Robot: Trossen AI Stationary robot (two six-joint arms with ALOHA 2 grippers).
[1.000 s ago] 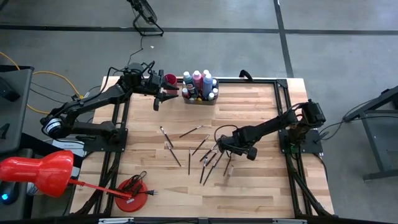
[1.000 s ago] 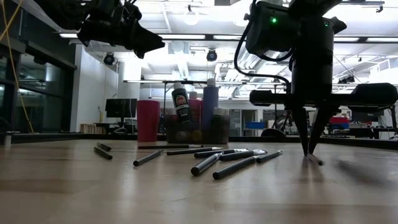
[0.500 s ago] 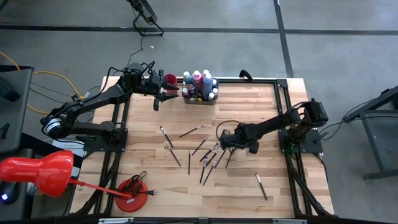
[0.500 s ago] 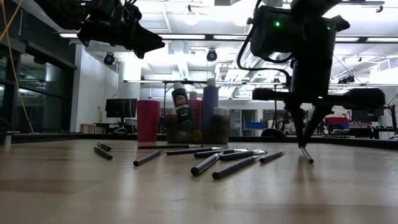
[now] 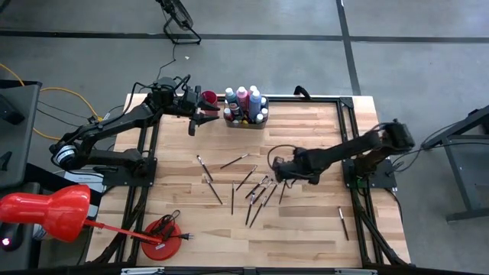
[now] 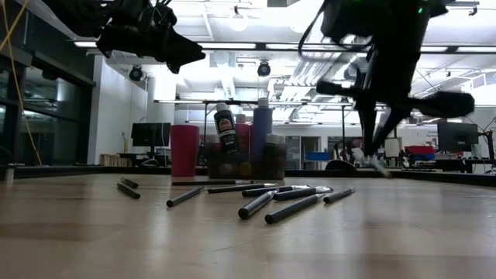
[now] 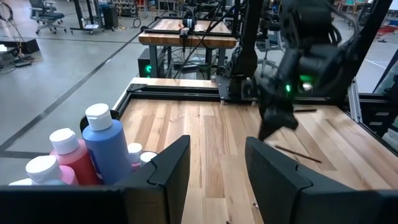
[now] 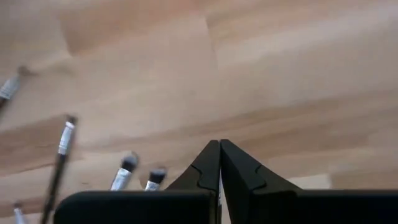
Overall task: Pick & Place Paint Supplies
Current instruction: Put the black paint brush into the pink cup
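**From above.** The paint bottles (image 5: 243,99) stand packed in the grey tray (image 5: 246,123) at the middle of the table's (image 5: 306,122) far edge. That part looks done. The pink cup (image 5: 208,96) is just beside the tray. About ten paintbrushes (image 5: 246,177) lie loose in the middle of the table, so I think they are the job that is left. One more brush (image 5: 343,223) lies alone near the right edge, well apart from the others. The right gripper (image 5: 280,172) is over the right end of the brush pile. The left gripper (image 5: 197,122) waits near the cup at the far edge.

**From table height.** The brushes (image 6: 263,203) lie flat in front of the cup (image 6: 184,150) and the bottles (image 6: 225,132). The right gripper (image 6: 376,155) hangs above the table with its fingers pinched together. There is a pale bit at its tip. I cannot tell if that is a brush. The left gripper (image 6: 186,53) is high up, above the cup.

**Left wrist.** The left gripper (image 7: 217,149) has its fingers apart with nothing between them. A blue bottle (image 7: 102,149) is close beside it. Far off, the right gripper (image 7: 273,127) is lifted off the wood, with a brush (image 7: 298,153) lying near it.

**Right wrist.** The right gripper (image 8: 219,146) is closed tight. A few brushes (image 8: 64,140) lie on the wood below it and off to one side, not touching it.
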